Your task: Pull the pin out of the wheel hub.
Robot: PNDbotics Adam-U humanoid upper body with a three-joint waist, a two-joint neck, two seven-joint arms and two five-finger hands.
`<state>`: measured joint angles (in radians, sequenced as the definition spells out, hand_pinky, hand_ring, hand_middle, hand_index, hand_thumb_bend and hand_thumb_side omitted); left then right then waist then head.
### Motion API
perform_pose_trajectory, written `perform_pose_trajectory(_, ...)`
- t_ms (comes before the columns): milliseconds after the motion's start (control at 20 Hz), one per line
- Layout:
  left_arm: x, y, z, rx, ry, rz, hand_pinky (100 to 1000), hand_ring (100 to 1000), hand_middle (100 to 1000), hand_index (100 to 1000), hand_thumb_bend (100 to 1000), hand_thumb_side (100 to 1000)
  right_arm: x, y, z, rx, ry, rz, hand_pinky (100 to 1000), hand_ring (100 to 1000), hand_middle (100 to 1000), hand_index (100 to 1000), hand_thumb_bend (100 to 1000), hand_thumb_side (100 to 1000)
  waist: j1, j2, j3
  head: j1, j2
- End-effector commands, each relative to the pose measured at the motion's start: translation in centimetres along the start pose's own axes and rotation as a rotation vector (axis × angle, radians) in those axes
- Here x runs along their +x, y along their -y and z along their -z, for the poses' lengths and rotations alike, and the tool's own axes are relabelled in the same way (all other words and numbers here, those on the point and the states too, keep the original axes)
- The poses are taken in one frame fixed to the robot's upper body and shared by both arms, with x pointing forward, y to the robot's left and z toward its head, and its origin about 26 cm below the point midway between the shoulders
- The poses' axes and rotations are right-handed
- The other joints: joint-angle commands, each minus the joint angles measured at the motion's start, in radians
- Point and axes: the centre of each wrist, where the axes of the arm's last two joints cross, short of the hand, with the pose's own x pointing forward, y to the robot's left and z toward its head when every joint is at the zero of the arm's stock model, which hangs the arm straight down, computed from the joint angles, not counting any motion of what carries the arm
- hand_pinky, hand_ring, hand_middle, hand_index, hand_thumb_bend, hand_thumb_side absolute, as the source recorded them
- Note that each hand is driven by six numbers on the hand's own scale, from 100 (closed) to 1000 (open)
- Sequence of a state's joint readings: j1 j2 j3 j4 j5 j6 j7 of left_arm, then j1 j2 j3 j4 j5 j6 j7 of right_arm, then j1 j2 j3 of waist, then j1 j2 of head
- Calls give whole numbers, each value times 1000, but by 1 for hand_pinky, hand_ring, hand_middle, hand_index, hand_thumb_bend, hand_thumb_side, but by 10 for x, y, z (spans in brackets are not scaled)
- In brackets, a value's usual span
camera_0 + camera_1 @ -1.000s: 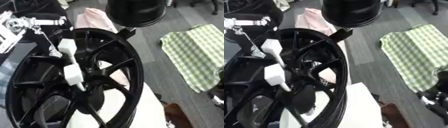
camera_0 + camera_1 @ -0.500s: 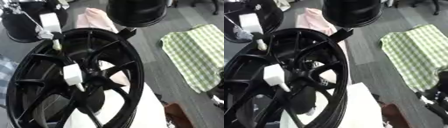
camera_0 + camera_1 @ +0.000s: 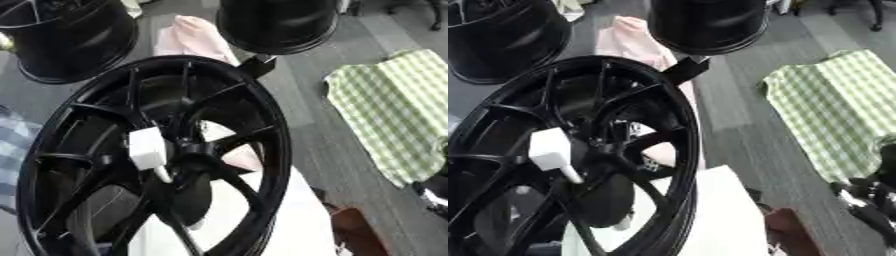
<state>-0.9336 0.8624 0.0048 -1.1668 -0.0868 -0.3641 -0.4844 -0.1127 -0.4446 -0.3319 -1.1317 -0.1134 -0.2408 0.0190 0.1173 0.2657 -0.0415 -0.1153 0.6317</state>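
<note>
Only one hand shows, the right hand (image 3: 866,199), a dark shape with pale patches low at the right edge; whether its fingers are straight or curled cannot be told, and nothing can be seen in it. The left hand is in neither view. The white pin (image 3: 147,148), a pale block with a short peg slanting down from it, sits in the wheel hub (image 3: 197,151) well to the left of that hand and slightly higher. Between hand and pin lie the near rim of the black wheel (image 3: 273,131), a strip of grey floor and a brown object (image 3: 352,231). Just above the hand spreads a green checked cloth (image 3: 394,107). Beyond the wheel, far from the hand, a pink cloth (image 3: 194,36) lies between two more black wheels (image 3: 70,42) (image 3: 280,22). The wheel's lower part rests over a white surface (image 3: 721,216). The right eye view shows more of the hand; the left eye view catches only its edge, plus a blue checked patch (image 3: 12,145) at the far left.
</note>
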Motion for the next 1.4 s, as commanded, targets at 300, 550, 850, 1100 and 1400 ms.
perform_pose_trajectory(300, -46, -4, -81, 167, -267, 25, 640, 493, 286, 503, 262, 100, 8, 15, 4, -35, 28, -15, 496, 656, 511, 679, 519, 294, -12, -20, 7, 10, 7)
perform_pose_trajectory(550, -67, 21, -120, 156, -368, -47, 991, 905, 782, 901, 493, 376, 8, 15, 4, -44, 29, -8, 496, 656, 510, 679, 522, 291, -18, -17, 12, 11, 12)
perform_pose_trajectory(850, -81, 35, -144, 196, -519, -93, 919, 862, 742, 886, 340, 848, 7, 16, 3, -47, 26, -7, 496, 655, 510, 678, 524, 290, -22, -19, 18, 11, 14)
perform_pose_trajectory(1100, -76, 32, -134, 379, -500, -183, 789, 743, 572, 770, 100, 742, 6, 16, 2, -47, 26, -6, 496, 655, 510, 678, 527, 288, -22, -21, 17, 14, 13)
perform_pose_trajectory(1400, -56, 63, -99, 605, -339, -442, 729, 664, 495, 717, 100, 734, 7, 14, 3, -39, 25, -4, 496, 655, 509, 678, 529, 286, -24, -23, 14, 18, 14)
